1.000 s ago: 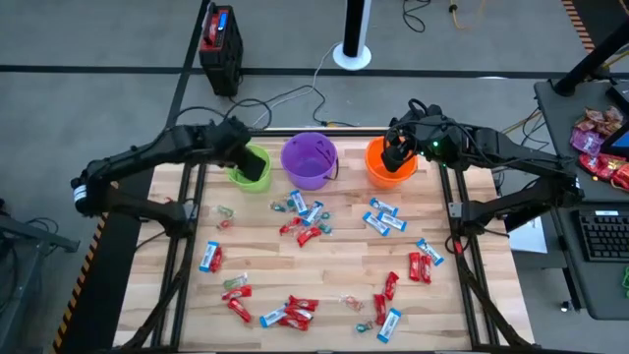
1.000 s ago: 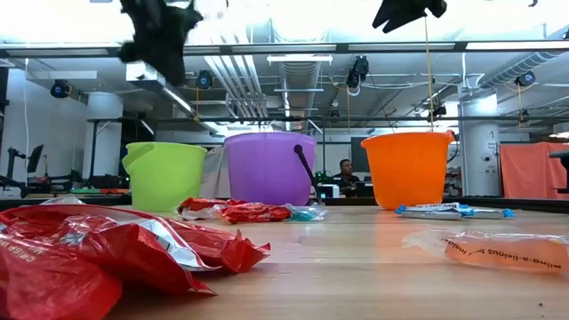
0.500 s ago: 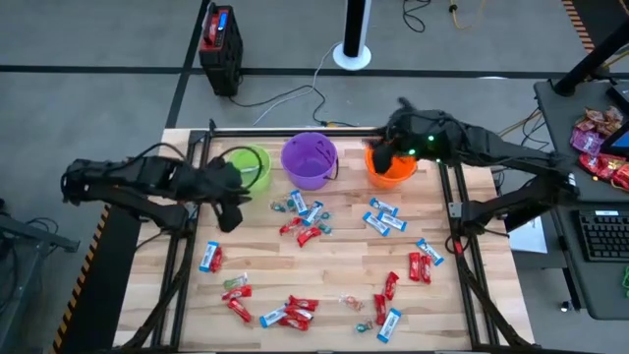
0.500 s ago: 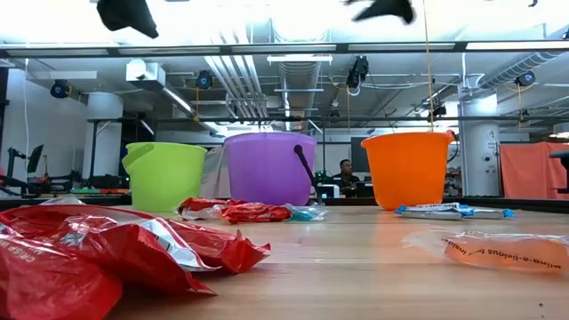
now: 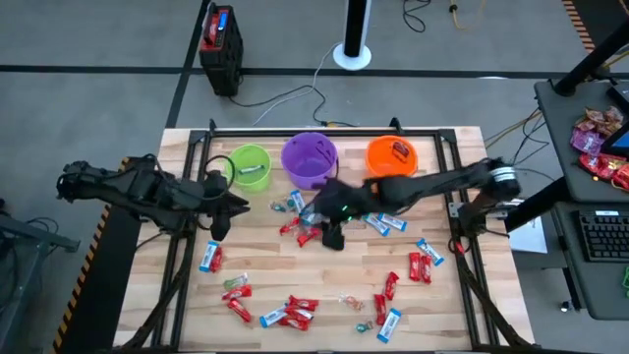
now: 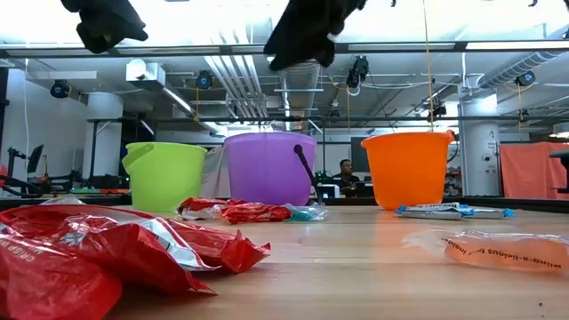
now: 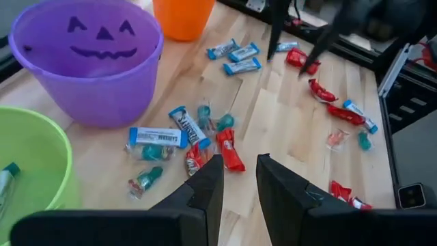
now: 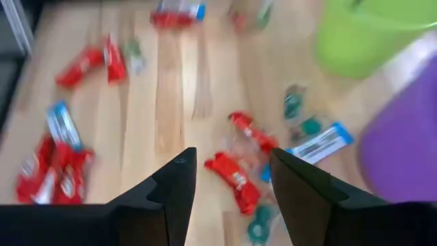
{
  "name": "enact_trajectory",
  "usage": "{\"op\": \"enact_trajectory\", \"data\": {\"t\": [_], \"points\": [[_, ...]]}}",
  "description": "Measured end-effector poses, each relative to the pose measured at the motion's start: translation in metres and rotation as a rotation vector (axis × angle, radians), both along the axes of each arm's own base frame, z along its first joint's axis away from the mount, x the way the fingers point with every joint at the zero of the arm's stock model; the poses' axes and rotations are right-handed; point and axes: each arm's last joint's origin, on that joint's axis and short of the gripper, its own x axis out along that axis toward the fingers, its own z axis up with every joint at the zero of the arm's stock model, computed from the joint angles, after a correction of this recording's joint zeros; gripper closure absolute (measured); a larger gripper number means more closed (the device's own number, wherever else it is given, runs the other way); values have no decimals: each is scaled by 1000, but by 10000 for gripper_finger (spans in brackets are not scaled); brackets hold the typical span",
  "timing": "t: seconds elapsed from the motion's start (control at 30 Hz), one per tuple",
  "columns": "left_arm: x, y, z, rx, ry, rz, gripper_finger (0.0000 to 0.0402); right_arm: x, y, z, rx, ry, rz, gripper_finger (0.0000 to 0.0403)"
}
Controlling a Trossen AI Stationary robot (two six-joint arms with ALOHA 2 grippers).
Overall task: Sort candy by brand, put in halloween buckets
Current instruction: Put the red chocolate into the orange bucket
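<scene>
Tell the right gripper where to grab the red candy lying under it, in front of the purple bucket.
Grip the red candy across its narrow middle, coming straight down. It lies flat and is long and thin, so the right gripper, open above it, probably does best straddling its long sides.

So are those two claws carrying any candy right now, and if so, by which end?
No. The left gripper and right gripper are both open and empty, above the candy on the table.
</scene>
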Motion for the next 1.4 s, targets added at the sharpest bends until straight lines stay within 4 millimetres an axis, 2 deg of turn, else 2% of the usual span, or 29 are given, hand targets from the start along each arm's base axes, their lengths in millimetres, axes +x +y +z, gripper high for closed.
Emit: {"op": "enact_trajectory", "data": {"t": [0.13,0.33,0.5,0.77,0.93,1.2,1.33,1.4], "points": [[-8,3,7,32,-39,6,329,16,7,-35,-68,153,1,225],[-19,7,25,110,-107,20,329,36,8,-77,-143,256,4,225],[-24,9,33,157,-125,18,329,48,3,-103,-171,314,28,225],[-28,10,33,168,-119,27,329,55,2,-137,-134,389,37,225],[-27,10,33,168,-118,27,329,57,2,-144,-111,399,20,248],[-27,10,33,169,-118,27,329,57,2,-144,-68,406,7,378],[-27,10,32,169,-116,27,329,58,3,-138,-33,399,-1,387],[-27,10,32,169,-114,27,329,57,4,-127,-14,382,-17,389]]}}
